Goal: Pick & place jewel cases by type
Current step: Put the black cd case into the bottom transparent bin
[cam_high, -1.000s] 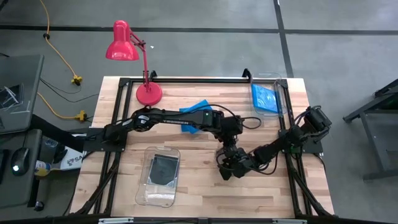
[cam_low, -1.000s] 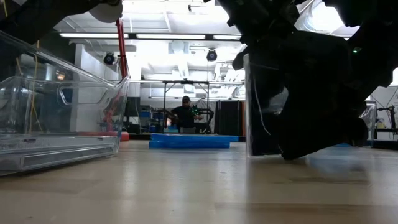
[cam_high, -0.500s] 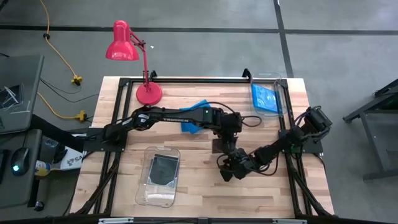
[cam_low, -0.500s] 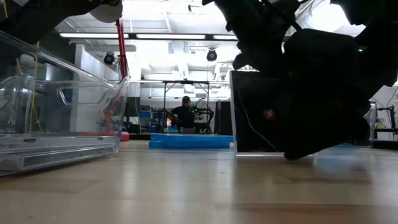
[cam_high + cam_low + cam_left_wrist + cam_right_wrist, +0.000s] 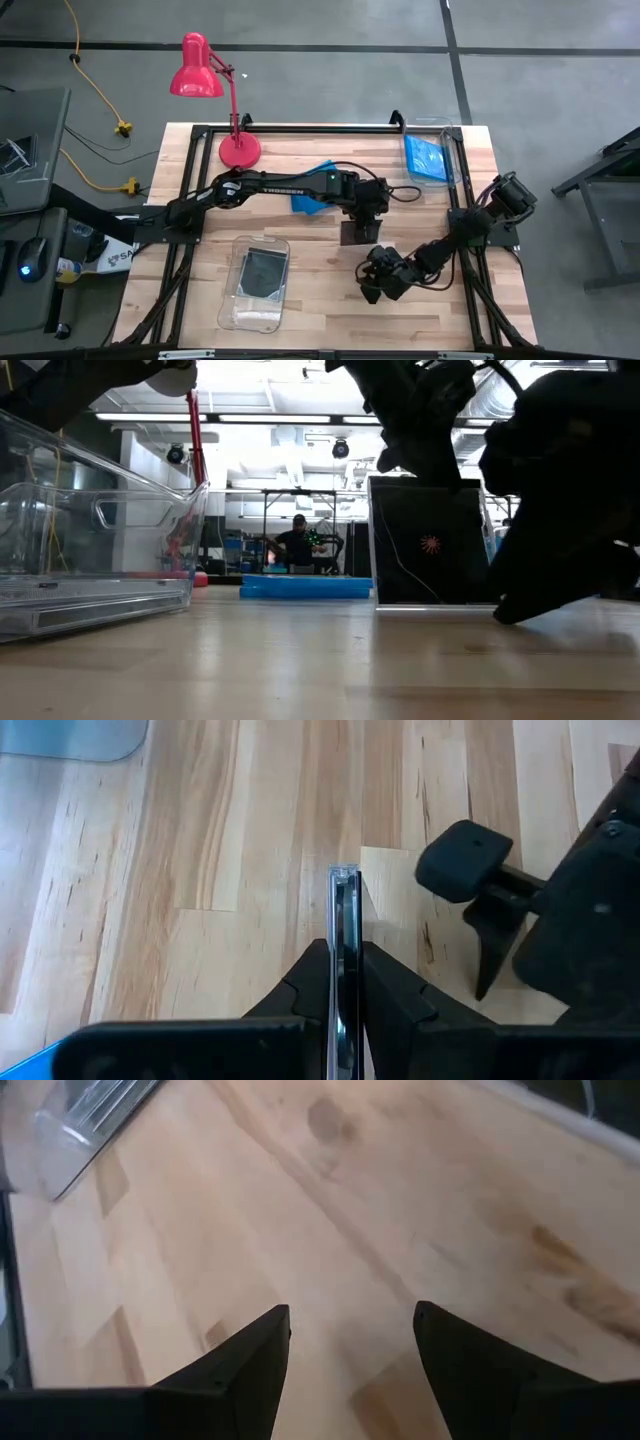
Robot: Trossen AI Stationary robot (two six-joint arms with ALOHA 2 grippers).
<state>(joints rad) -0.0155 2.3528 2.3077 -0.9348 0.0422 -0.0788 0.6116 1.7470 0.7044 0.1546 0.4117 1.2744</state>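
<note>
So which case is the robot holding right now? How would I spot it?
Find the wooden table, then follow the long left arm to the left gripper near the middle. Pinched there, standing on edge, is the black jewel case. The other dark case lies flat in the clear bin, and the blue cases lie flat too.

wooden table [image 5: 320, 300], 2 bins [image 5: 256, 283], lamp [image 5: 238, 150]

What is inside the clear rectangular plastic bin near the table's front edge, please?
One dark square jewel case lies flat inside the clear bin. Anything beneath that case is covered.
</note>
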